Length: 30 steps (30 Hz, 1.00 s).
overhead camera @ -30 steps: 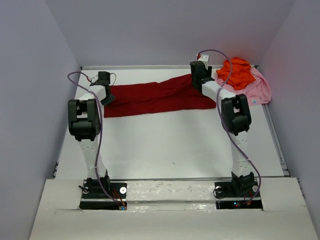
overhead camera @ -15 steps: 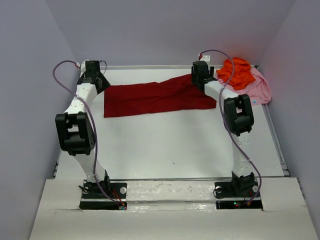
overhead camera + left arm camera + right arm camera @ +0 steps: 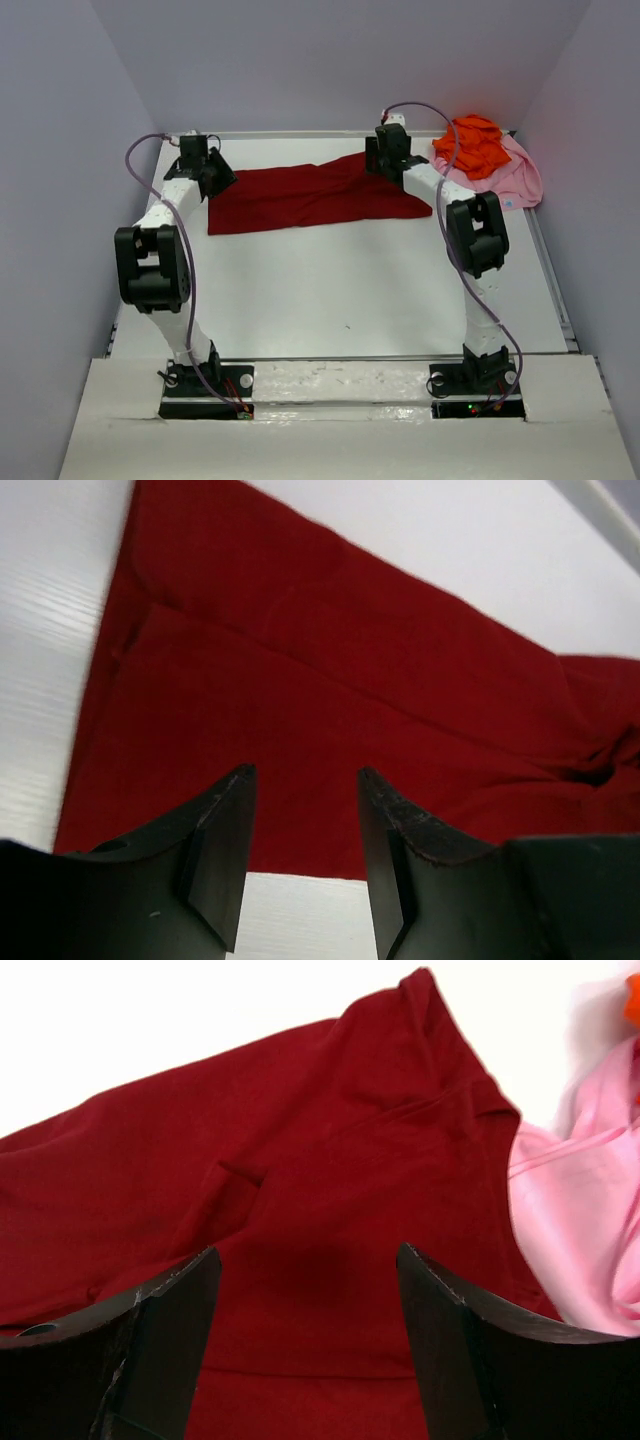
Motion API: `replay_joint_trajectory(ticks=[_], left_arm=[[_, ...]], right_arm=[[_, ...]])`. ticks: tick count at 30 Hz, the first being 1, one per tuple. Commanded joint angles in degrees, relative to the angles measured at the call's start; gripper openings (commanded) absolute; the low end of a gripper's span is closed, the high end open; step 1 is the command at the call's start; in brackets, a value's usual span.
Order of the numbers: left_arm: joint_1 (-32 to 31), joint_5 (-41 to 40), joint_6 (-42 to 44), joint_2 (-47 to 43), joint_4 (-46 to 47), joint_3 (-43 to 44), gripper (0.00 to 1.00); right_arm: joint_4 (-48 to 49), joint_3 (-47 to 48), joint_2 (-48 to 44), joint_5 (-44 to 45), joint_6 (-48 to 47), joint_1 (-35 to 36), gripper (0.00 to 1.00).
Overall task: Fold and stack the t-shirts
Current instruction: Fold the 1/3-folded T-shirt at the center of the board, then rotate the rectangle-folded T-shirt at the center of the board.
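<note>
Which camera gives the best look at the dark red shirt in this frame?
The top external view: the whole red shirt lies spread across the far side of the table. The left wrist view shows only its left end, the right wrist view only its right end beside the pink shirt.

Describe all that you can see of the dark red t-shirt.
The dark red t-shirt is soft plain cloth, folded into a long band lying flat across the far part of the white table, with a few creases and layered edges. Its right end meets the light pink t-shirt. The left pincer and right pincer hang open over its ends, holding nothing.
</note>
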Motion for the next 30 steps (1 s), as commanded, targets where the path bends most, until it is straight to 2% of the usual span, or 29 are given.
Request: replay_joint_trajectory(ticks=[1, 5, 8, 14, 18, 21, 30], left_arm=[[-0.60, 10.79, -2.75, 6.70, 3.05, 0.57, 0.53], [-0.51, 12.73, -3.73, 11.10, 3.67, 1.89, 0.53], [-0.25, 10.10, -1.88, 13.57, 0.50, 3.56, 0.53], [-0.34, 7.38, -2.93, 14.45, -1.86, 1.10, 0.49], [-0.60, 3.17, -2.94, 14.02, -5.03, 0.32, 0.47], [-3.32, 1.57, -3.02, 13.14, -7.40, -0.12, 0.46], [-5.43, 9.29, -7.06, 4.53, -0.30, -15.57, 0.46]], right_arm=[[-1.22, -2.39, -3.91, -2.21, 3.04, 0.45, 0.76], [-1.83, -5.29, -5.40, -0.28, 4.80, 0.45, 0.76], [-4.47, -4.68, -4.27, 1.39, 5.85, 0.45, 0.76], [-13.87, 3.75, 2.41, 3.50, 7.00, -0.08, 0.77], [-18.79, 9.02, 6.01, 1.93, 8.22, -1.22, 0.77], [-20.55, 11.66, 7.78, -0.70, 9.28, -2.54, 0.77], [-23.98, 20.01, 12.60, -4.14, 9.29, -4.47, 0.77]])
